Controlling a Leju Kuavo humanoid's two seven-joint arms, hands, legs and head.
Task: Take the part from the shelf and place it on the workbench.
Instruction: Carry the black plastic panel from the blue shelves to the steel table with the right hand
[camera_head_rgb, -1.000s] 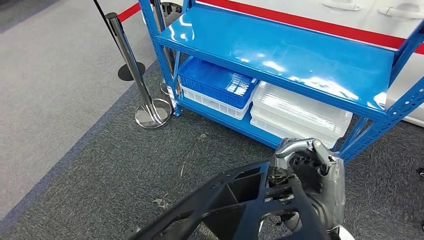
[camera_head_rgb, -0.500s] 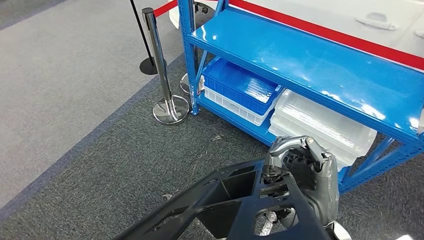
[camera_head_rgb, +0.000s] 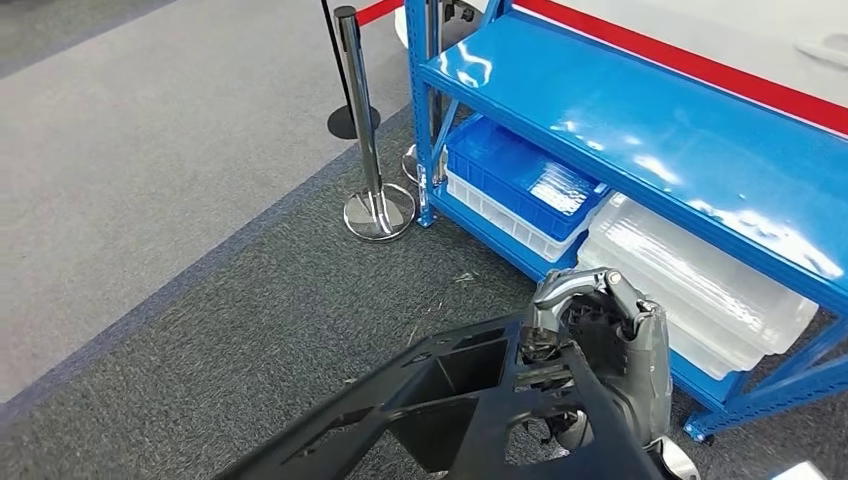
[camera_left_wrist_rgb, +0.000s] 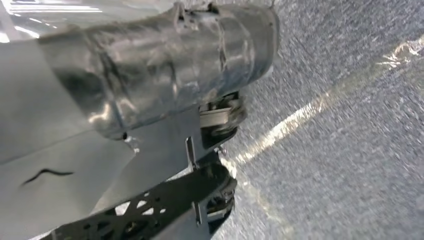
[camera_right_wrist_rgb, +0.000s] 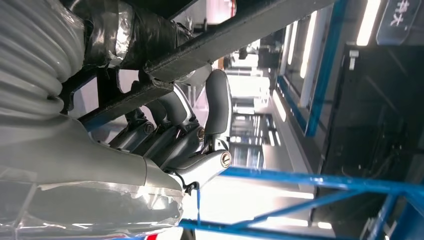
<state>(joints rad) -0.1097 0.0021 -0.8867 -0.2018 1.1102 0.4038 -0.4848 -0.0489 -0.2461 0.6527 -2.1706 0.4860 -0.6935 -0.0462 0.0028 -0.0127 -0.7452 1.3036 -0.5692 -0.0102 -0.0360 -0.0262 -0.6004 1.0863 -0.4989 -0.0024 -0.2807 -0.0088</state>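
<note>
The part (camera_head_rgb: 450, 400) is a large black plastic frame with open cells, carried low in front of me above the carpet. My right hand (camera_head_rgb: 610, 345) grips its right end, fingers curled over a bar; the right wrist view shows this hand (camera_right_wrist_rgb: 190, 135) wrapped around the part's black bar (camera_right_wrist_rgb: 225, 35). In the left wrist view my left hand (camera_left_wrist_rgb: 160, 65), its cover taped in grey, holds the other end of the part (camera_left_wrist_rgb: 145, 220), fingers clamped on its edge. The blue shelf (camera_head_rgb: 640, 130) stands ahead to the right, its top board bare.
Under the shelf sit a blue crate (camera_head_rgb: 520, 175) on a white one and stacked clear crates (camera_head_rgb: 700, 280). A chrome stanchion (camera_head_rgb: 372, 150) with a red belt stands at the shelf's left corner. Dark carpet lies below, lighter grey floor to the left.
The whole picture has shifted: the shelf and stanchion now lie further right, so the camera turned left. The part and my right hand keep their place in view.
</note>
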